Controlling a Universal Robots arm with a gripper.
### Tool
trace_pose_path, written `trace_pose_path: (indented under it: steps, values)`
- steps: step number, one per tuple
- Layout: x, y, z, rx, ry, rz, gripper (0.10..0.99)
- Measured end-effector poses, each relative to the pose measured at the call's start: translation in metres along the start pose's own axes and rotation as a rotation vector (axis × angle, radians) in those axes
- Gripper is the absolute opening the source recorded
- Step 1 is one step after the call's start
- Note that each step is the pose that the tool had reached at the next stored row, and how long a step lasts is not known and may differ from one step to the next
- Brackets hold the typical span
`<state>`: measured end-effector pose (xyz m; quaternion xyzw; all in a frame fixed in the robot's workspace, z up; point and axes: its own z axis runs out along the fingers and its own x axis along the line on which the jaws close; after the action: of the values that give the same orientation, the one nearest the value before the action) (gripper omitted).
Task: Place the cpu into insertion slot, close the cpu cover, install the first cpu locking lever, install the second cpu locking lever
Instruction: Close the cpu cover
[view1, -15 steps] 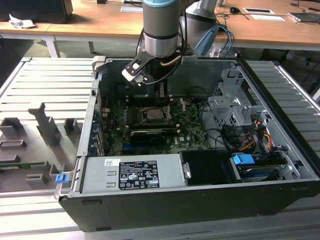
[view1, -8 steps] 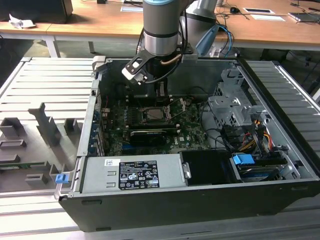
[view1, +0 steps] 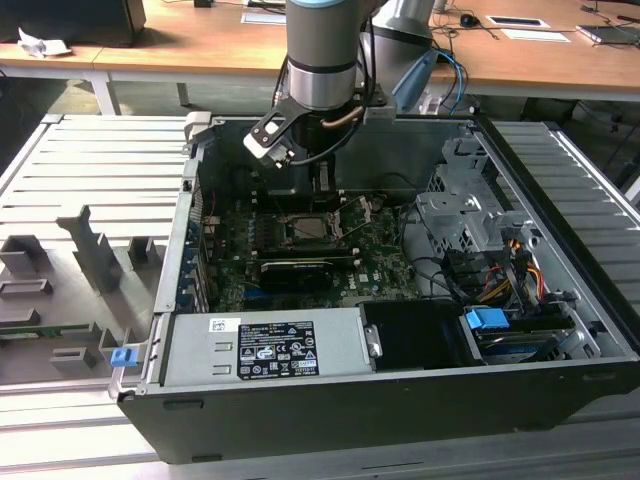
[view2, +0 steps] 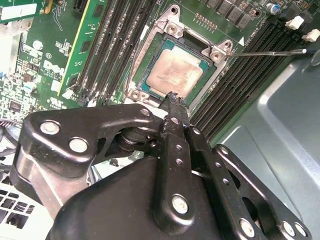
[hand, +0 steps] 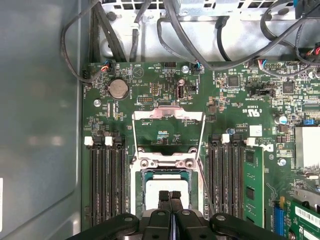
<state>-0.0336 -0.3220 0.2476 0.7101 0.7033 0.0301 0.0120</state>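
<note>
The cpu (view2: 175, 73) lies flat in the insertion slot (view2: 141, 59), its dull metal face up; the first wrist view shows the cpu (hand: 155, 187) in part behind the fingers. The cpu cover (hand: 168, 114) stands swung open, away from the slot. A thin locking lever (view2: 270, 52) sticks out sideways over the memory slots. My gripper (view2: 173, 98) is shut with nothing between its fingers, its tips just over the cpu's near edge, as the gripper (hand: 170, 195) also appears in the first wrist view. In the exterior view the gripper (view1: 322, 190) reaches down into the case above the insertion slot (view1: 308, 228).
Black memory slots (hand: 107, 175) flank the socket on both sides. A green card (view2: 35, 55) stands next to them. Cable bundles (hand: 165, 25) hang past the board's edge. The case wall (hand: 40, 125), a power supply (view1: 265, 345) and a drive cage (view1: 470, 225) hem the board in.
</note>
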Motion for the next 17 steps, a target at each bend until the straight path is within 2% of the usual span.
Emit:
trace_pose_path:
  steps: [3,7,11,17]
  values:
    - [0.0001,0.0001,-0.0002,0.000,0.0004,0.000,0.106]
    - [0.0001,0.0043,-0.0012,0.000,-0.0001,0.000,0.106]
    - [0.0010,0.0049,-0.0092,0.000,-0.0012,0.000,0.106]
    - [0.0012,0.0051,-0.0117,0.000,-0.0011,0.000,0.106]
